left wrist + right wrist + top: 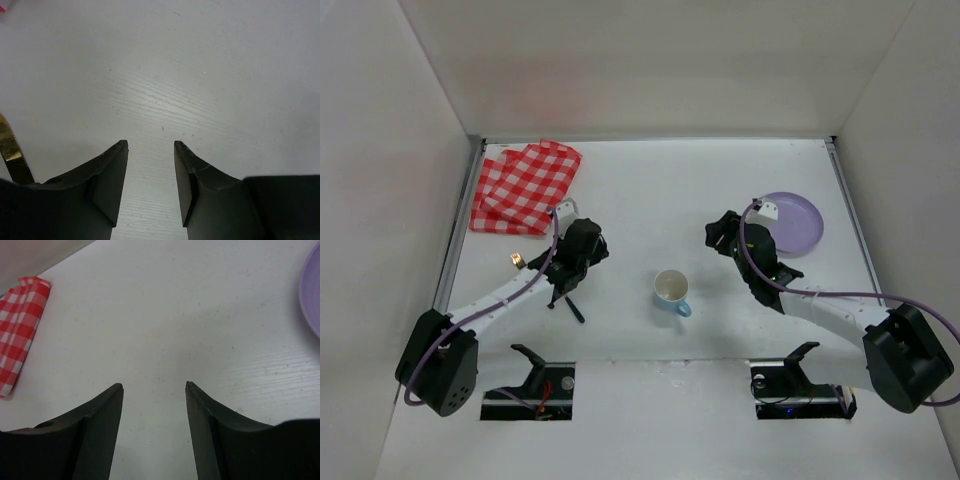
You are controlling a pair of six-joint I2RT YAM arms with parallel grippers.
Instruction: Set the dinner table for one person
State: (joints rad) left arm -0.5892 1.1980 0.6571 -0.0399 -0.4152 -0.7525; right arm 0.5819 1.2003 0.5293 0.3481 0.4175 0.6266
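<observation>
The white dinner table (640, 190) holds a light blue cup (671, 290) with a white inside, upright near the front middle. A lilac plate (792, 222) lies at the right and shows at the right edge of the right wrist view (313, 290). A folded red-and-white checkered cloth (525, 187) lies at the back left and also shows in the right wrist view (20, 325). My left gripper (588, 240) (150, 144) is open and empty over bare table, left of the cup. My right gripper (722, 233) (154, 385) is open and empty, just left of the plate.
A gold serrated blade (10, 149) shows beside the left fingers. From above, a gold tip (517, 260) and a black handle (572, 306) lie either side of the left arm. I cannot tell if they are one piece. Grey rails (460, 230) edge the table.
</observation>
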